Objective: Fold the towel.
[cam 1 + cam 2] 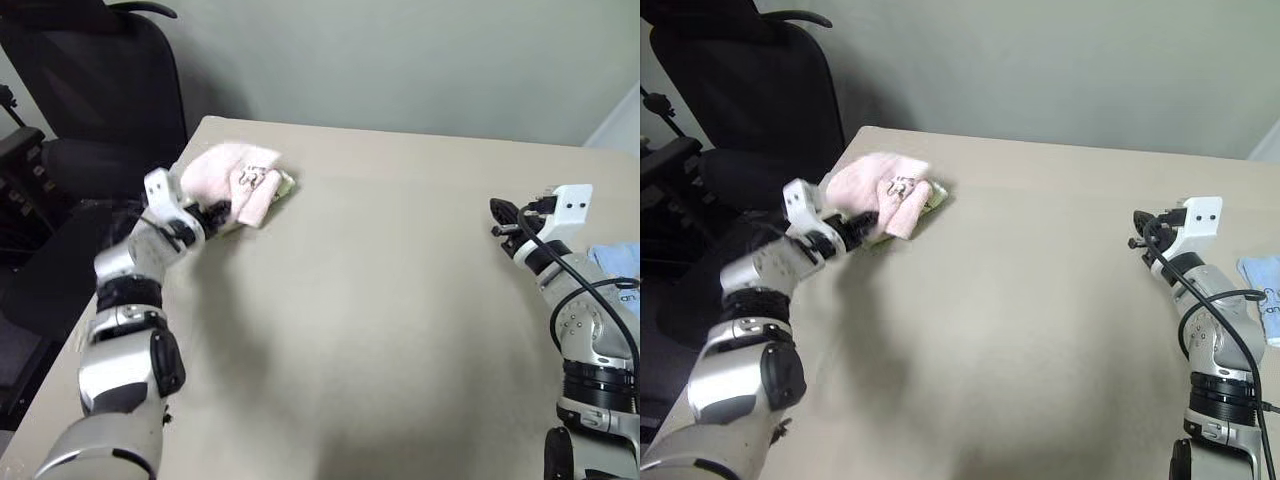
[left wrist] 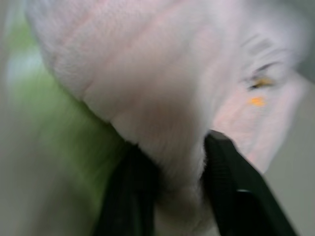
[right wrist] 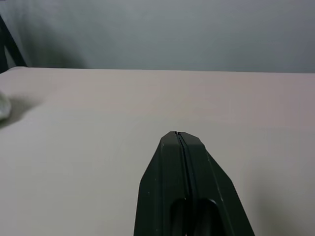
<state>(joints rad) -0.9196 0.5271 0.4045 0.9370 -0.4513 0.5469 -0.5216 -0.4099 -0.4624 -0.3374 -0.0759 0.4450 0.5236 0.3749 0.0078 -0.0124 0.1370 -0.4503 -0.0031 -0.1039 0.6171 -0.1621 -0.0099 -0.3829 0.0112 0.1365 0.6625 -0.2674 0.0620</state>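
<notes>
The pale pink terry-cloth towel (image 1: 240, 185) lies bunched near the far left corner of the beige table (image 1: 400, 320), on top of a light green towel (image 1: 933, 196). The left pincer (image 1: 222, 211) has its two black fingers (image 2: 231, 196) either side of a fold of pink cloth, grasping it. The right pincer (image 3: 180, 140) hovers over bare table, clenched on nothing, well apart from the pink towel. A light blue towel (image 1: 1262, 282) lies at the table's right edge.
</notes>
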